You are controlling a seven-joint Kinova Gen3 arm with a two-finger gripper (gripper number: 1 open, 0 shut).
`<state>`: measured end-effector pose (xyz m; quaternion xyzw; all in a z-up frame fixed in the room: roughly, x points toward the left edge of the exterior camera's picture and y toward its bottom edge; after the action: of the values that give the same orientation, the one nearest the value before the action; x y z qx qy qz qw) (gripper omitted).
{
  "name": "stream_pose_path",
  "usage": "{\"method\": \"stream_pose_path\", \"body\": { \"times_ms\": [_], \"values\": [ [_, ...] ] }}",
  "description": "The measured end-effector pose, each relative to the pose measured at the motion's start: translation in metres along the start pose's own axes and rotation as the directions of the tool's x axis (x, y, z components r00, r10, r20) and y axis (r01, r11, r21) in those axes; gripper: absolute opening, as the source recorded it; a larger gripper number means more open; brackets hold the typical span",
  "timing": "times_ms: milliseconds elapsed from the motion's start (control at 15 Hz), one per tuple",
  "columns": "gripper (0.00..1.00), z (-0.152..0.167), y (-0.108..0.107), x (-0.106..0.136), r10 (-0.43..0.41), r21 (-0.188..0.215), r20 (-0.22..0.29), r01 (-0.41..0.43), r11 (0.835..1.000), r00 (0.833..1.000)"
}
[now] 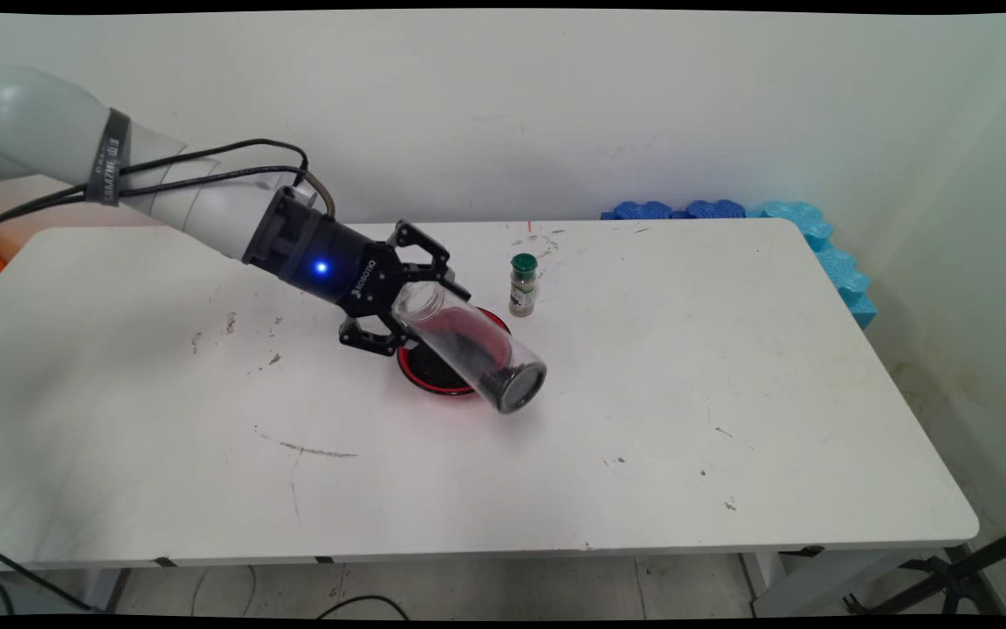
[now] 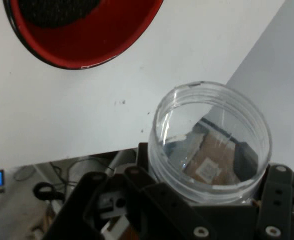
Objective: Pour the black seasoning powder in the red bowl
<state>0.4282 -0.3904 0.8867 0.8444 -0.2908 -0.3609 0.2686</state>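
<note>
A: What does the black two-finger gripper point(image 1: 400, 293) have?

B: Its fingers are clamped on a clear, round plastic jar point(image 1: 472, 348), tilted with the closed bottom low and a dark mass inside near that bottom. It hangs above a round red plate with a black rim point(image 1: 427, 371).

A: Anything already on the plate?

B: Dark granular stuff, yes. The jar looks tilted over it.

A: And nearby?

B: A small green-capped spice bottle point(image 1: 522, 285) stands upright just beyond the plate on the white table point(image 1: 686, 393).
</note>
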Motion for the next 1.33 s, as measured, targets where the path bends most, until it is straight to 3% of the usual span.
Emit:
{"method": "stream_pose_path", "body": {
  "times_ms": [400, 600, 1067, 1333],
  "values": [
    [0.00, 0.003, -0.003, 0.002, -0.136, -0.043, 0.003, 0.136, 0.990, 0.991],
    [0.00, 0.006, -0.005, 0.003, -0.218, -0.066, 0.011, 0.218, 0.974, 0.976],
    [0.00, 0.011, -0.009, 0.004, -0.325, -0.095, 0.026, 0.326, 0.941, 0.945],
    [0.00, 0.015, -0.010, 0.006, -0.386, -0.118, 0.040, 0.388, 0.914, 0.921]
  ]
}}
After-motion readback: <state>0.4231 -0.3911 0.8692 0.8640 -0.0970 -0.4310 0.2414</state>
